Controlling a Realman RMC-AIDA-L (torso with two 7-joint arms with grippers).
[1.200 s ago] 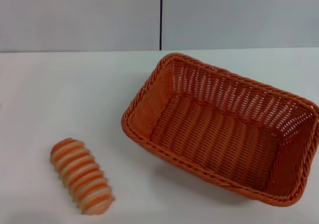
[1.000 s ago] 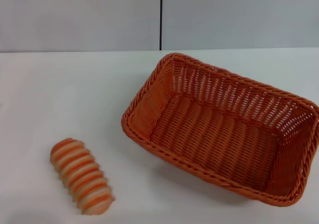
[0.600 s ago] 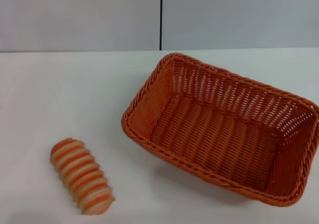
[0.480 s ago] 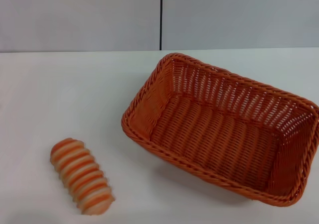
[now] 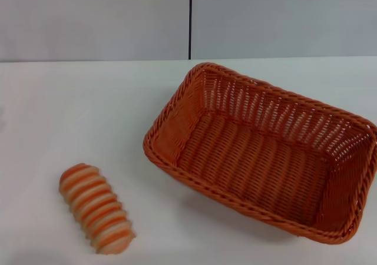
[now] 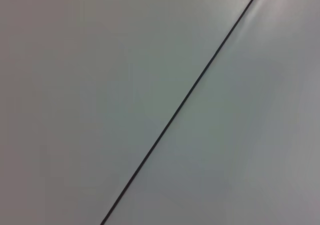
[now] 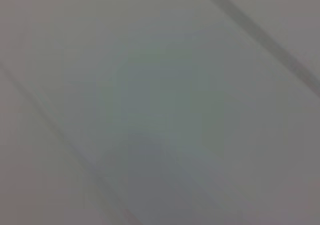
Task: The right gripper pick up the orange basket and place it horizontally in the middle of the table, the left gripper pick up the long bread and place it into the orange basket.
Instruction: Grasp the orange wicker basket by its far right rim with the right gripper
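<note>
The orange basket point(image 5: 265, 150) rests on the white table point(image 5: 88, 112), right of centre in the head view, turned at an angle with its far corner near the back edge and nothing inside it. The long bread point(image 5: 96, 208), striped orange and cream, lies at the front left of the table, well apart from the basket. Neither gripper shows in any view. Both wrist views hold only grey surface crossed by dark lines.
A grey wall point(image 5: 94, 17) with a dark vertical seam point(image 5: 190, 20) stands behind the table. The left wrist view shows a grey panel crossed by a thin dark line point(image 6: 185, 97). Bare tabletop lies between the bread and the basket.
</note>
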